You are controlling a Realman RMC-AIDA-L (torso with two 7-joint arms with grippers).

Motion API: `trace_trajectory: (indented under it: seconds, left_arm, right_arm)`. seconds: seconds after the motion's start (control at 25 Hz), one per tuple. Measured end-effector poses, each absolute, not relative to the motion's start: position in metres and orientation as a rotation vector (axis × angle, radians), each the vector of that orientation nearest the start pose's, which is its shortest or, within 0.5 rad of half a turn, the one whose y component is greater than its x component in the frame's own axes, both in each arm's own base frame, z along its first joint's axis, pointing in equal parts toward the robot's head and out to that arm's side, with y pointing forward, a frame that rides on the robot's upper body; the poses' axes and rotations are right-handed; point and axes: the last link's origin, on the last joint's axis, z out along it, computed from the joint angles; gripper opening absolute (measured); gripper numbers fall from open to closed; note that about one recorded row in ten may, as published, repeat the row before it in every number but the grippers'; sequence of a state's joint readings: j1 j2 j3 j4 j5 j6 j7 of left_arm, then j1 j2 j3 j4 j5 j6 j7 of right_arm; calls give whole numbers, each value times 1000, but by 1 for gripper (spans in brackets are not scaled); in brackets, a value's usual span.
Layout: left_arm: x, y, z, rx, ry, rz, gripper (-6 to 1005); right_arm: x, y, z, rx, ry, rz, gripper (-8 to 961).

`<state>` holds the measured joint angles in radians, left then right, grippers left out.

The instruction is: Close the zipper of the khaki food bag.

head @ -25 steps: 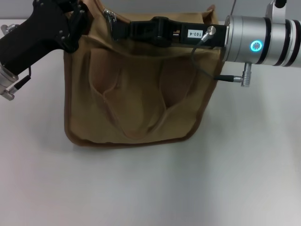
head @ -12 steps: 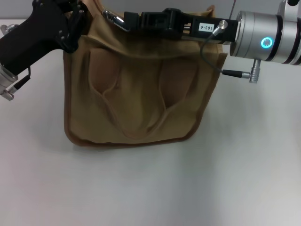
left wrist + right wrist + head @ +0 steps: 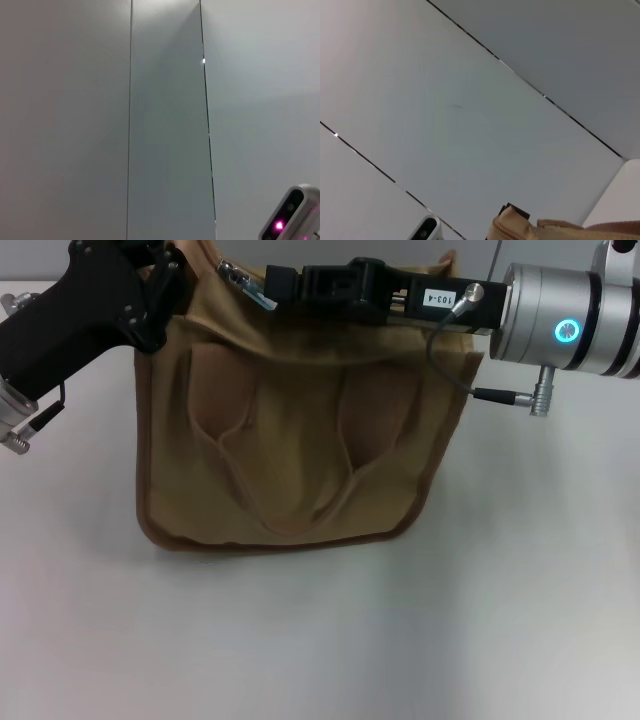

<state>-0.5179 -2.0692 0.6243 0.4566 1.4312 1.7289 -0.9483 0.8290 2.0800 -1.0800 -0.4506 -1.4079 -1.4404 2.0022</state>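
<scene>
Both claws parked up at the top edge of the khaki food bag (image 3: 290, 430)

The bag is stood on the white surface (image 3: 330, 640); its top left corner is gripped by the left claw (image 3: 168, 280); the right claw (image 3: 262, 285) is laid along the top edge, clenched just beside the silver pull of the zipper (image 3: 238, 275), near the left end.

Head view looks down, close over khaki food bag (image 3: 290, 440). Both wrist views face wall panels; right shares bag edge.
</scene>
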Motion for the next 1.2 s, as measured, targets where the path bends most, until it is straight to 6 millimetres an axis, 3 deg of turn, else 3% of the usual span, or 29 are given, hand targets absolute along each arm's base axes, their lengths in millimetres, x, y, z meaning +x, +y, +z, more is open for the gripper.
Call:
trace_trajectory:
  seconds: [0.28, 0.76, 0.88, 1.2]
  left_arm:
    - [-230, 330, 41, -2225, -157, -1338, 22]
    - [-225, 330, 42, -2227, -136, -1367, 22]
    - [-222, 330, 42, -2228, -121, -1380, 22]
    - [-222, 331, 40, -2223, -127, -1385, 22]
  right_arm:
    - [122, 380, -40, -2730, 1358, 1252, 81]
    - [120, 376, -52, -2789, 1319, 1179, 293]
    - [116, 378, -53, -2779, 1333, 1182, 403]
    - [109, 375, -51, -2814, 1323, 1217, 398]
